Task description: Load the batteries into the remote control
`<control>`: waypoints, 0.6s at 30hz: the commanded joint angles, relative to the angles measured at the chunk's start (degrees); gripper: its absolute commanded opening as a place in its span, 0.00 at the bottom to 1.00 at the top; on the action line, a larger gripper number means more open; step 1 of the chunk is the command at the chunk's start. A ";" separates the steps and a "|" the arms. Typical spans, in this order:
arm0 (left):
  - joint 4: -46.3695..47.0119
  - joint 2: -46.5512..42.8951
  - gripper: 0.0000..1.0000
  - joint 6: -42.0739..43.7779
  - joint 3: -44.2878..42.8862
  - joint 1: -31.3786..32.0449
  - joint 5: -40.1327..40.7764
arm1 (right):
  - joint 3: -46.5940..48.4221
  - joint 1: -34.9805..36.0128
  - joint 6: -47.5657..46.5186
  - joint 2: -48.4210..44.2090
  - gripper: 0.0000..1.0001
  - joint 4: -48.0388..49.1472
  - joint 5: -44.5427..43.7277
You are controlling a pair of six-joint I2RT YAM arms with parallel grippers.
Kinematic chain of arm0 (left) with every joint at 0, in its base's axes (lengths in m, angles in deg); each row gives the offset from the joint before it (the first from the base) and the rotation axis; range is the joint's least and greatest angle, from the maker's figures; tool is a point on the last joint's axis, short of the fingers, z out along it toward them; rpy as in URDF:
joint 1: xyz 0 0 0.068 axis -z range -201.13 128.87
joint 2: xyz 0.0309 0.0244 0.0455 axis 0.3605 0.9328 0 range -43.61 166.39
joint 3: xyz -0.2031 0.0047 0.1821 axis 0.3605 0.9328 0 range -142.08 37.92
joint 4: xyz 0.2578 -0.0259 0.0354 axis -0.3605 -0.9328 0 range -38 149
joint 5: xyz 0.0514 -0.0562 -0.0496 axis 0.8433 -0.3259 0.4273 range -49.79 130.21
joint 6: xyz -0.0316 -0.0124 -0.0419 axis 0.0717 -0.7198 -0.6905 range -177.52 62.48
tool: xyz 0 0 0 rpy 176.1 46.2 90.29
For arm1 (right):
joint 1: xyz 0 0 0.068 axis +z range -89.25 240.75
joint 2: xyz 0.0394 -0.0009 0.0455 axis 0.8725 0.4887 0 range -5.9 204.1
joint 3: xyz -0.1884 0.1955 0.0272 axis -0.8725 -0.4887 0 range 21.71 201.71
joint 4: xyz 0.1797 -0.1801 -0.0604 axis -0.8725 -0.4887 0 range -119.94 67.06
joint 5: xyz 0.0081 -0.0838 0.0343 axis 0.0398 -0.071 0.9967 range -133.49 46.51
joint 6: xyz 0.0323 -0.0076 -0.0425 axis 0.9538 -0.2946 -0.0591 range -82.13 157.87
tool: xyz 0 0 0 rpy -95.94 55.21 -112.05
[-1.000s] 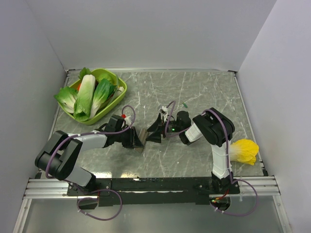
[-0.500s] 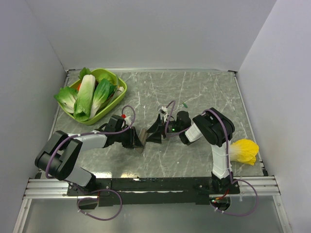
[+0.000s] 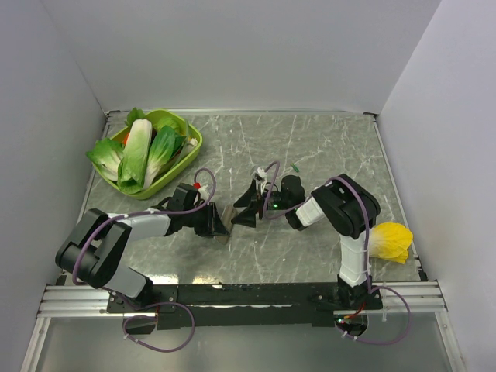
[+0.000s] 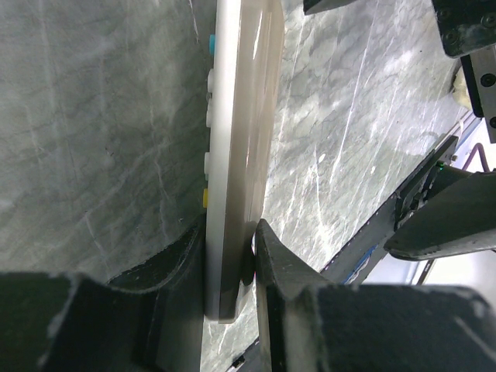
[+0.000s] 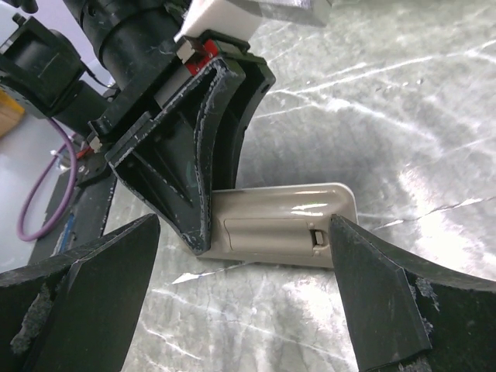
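Two hands: left hand (image 4: 229,267) clamped on edge-up remote control (image 5: 273,228); right hand (image 3: 246,211) apart, just beside.

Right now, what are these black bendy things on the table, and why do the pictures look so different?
They are two robot arms, each ending in a two-finger claw. The wide picture comes from a camera above the table. The two close-ups come from little cameras on the arms' wrists. The left claw pinches a remote control standing on its edge. The right claw is wide open, facing the remote's beige back, and holds nothing. On the table are a basket of leafy vegetables, a yellow vegetable and a tiny green battery. I can spot only one battery.
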 commanded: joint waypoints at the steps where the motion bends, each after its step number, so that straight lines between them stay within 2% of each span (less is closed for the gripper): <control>1: -3.05 -0.60 0.01 0.56 0.62 0.23 1.85 | 0.70 0.62 -2.39 -2.05 0.97 -1.35 -0.12; 13: -3.05 -0.33 0.02 0.64 0.44 0.23 1.76 | -0.09 1.23 -0.63 -1.26 0.97 -0.12 1.11; 18: -3.22 -0.51 0.01 0.64 0.53 0.23 1.93 | -0.36 1.32 -2.73 -1.61 0.97 -3.19 -0.73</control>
